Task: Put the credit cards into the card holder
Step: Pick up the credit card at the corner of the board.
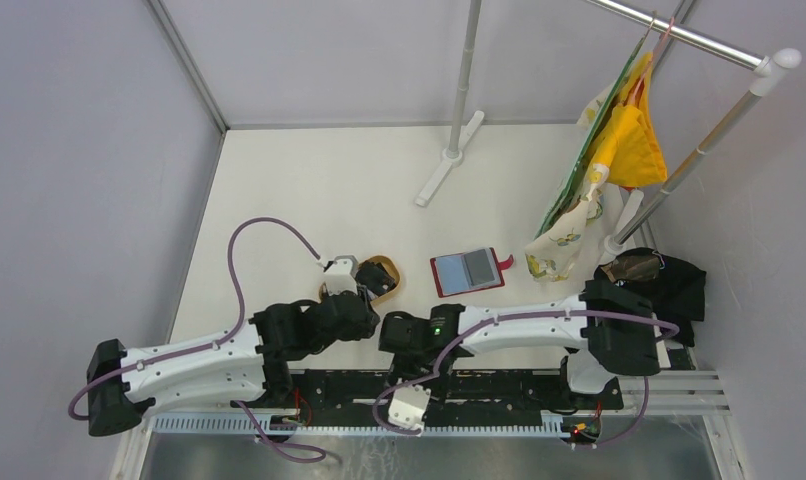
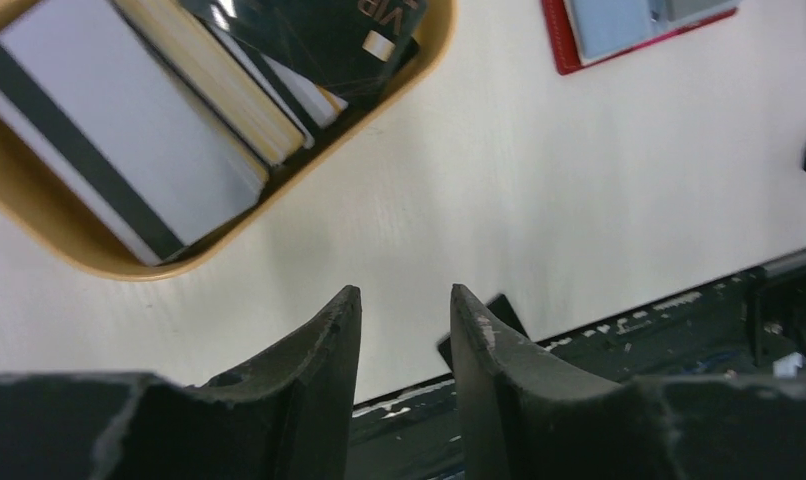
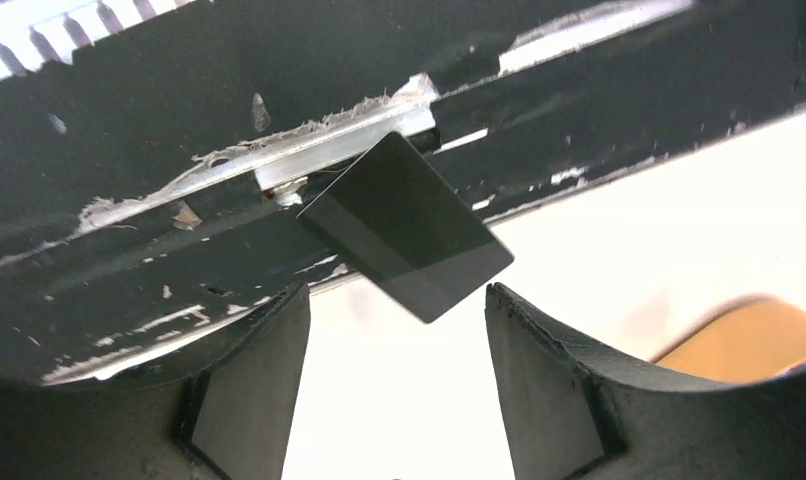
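Several credit cards lie in an oval tan wooden tray (image 2: pixel 69 240): a pale grey-white card (image 2: pixel 129 140) with a black stripe and a black card (image 2: pixel 319 40). Another black card (image 3: pixel 404 225) lies flat at the table's near edge, partly over the black rail; its corner shows behind my left finger (image 2: pixel 491 312). The red card holder (image 1: pixel 467 270) lies open on the table, grey-blue panels up, and also shows in the left wrist view (image 2: pixel 629 30). My left gripper (image 2: pixel 404 290) is open and empty, just near of the tray. My right gripper (image 3: pixel 397 290) is open and empty, just short of the black card.
A black mounting rail (image 1: pixel 499 385) runs along the table's near edge. A metal stand (image 1: pixel 449 155) rests at the back. A clothes rack with hanging cloths (image 1: pixel 619 150) stands at the right, with a dark cloth pile (image 1: pixel 679 285) beside it.
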Controlling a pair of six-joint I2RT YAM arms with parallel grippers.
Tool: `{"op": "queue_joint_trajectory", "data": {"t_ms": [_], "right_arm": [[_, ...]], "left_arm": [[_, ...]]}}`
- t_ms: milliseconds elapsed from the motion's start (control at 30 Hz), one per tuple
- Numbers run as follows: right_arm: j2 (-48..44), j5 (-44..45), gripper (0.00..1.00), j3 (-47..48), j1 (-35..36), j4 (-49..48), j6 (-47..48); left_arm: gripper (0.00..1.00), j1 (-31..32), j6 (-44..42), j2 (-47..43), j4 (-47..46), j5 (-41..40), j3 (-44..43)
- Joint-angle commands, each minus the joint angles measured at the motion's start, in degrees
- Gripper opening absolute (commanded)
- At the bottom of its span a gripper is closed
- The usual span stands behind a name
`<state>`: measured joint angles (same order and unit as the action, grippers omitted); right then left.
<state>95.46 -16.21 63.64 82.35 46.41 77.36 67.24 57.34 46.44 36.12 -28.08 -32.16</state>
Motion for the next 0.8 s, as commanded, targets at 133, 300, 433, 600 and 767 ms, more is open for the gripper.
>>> {"op": "queue_joint_trajectory", "data": {"t_ms": [133, 300, 433, 600, 767], "right_arm": [[-15.06, -5.99, 0.68, -16.66, -3.72, -20.21, -22.95], [-23.19, -8.87, 0.66, -25.21, -4.30, -31.25, -31.99], [-24.16, -8.03, 0.65, -28.62, -4.37, -38.36, -38.91], [-24.17, -6.48, 0.64, -30.61, -3.89, -42.33, -43.03], [-24.30, -5.00, 0.64, -32.64, -2.57, -44.49, -43.86]], "left_arm": [[0.31, -0.09, -6.35, -0.93, -18.11, 12.16, 5.55], [0.22, -0.09, -6.47, 2.95, -24.34, 17.53, 7.53], [0.21, -0.03, -7.16, 6.74, -29.09, 20.51, 8.48], [0.19, -0.07, -8.59, 10.83, -30.10, 21.48, 8.46], [0.19, -0.09, -9.82, 14.20, -32.17, 23.40, 8.74]]}}
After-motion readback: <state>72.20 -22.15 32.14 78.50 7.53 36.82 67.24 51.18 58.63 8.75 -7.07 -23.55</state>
